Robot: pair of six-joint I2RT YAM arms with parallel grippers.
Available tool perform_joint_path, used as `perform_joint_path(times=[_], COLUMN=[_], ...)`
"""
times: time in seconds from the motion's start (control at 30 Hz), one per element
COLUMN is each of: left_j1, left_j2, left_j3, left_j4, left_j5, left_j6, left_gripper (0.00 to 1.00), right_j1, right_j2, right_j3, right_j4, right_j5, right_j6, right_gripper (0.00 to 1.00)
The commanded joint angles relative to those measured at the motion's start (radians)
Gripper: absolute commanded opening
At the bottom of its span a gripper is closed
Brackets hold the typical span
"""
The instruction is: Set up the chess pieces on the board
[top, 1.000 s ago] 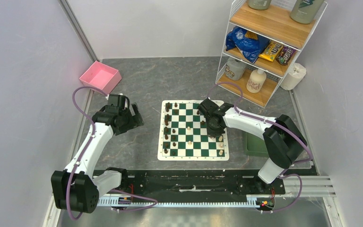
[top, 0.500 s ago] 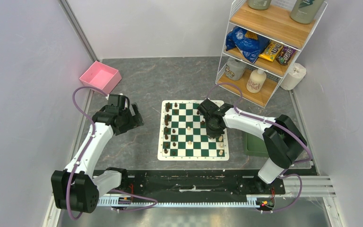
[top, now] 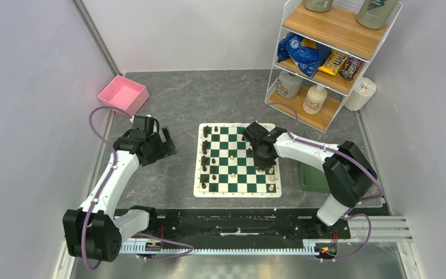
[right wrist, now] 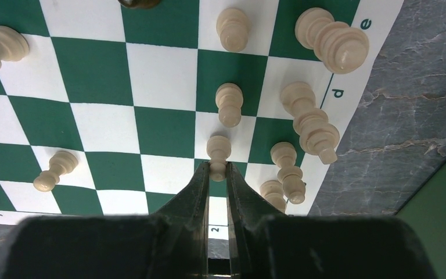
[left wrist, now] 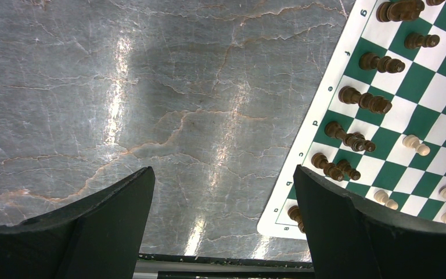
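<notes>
The green and white board point(top: 237, 161) lies mid-table, with dark pieces point(top: 205, 152) along its left side and cream pieces point(top: 271, 179) at its right. My right gripper point(top: 262, 161) is over the board's right part, shut on a cream pawn point(right wrist: 218, 152) that stands on the board among other cream pieces point(right wrist: 308, 121). My left gripper point(top: 168, 142) is open and empty over bare table left of the board. In the left wrist view its fingers point(left wrist: 110, 215) frame the tabletop, with the board's edge point(left wrist: 308, 151) and dark pieces point(left wrist: 364, 101) at the right.
A pink bin point(top: 123, 95) sits at the back left. A wire shelf point(top: 325, 52) with snacks and bottles stands at the back right, a paper roll point(top: 361, 93) beside it. A green tray point(top: 313, 177) lies right of the board, partly under my right arm.
My right gripper has stayed put on the pawn; the left arm has not moved.
</notes>
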Motion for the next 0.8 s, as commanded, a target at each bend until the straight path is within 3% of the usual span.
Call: perform_joint_path(times=[0.0, 0.37, 0.77], left_j1=[0.004, 0.004, 0.004], left_j2=[0.0, 0.004, 0.006], left_j3=[0.038, 0.039, 0.039], left_j4=[0.003, 0.002, 0.002], left_j5=[0.012, 0.014, 0.014], left_j6=[0.018, 0.018, 0.018], left_gripper=[0.96, 0.96, 0.96], right_j1=[-0.001, -0.001, 0.001], right_j2=[0.002, 0.025, -0.029], right_j3=[-0.001, -0.007, 0.07], right_j4=[-0.004, 0.006, -0.03], right_j5=[0.011, -0.003, -0.002], right_j6=[0.002, -0.002, -0.041], right_gripper=[0.17, 0.21, 0.37])
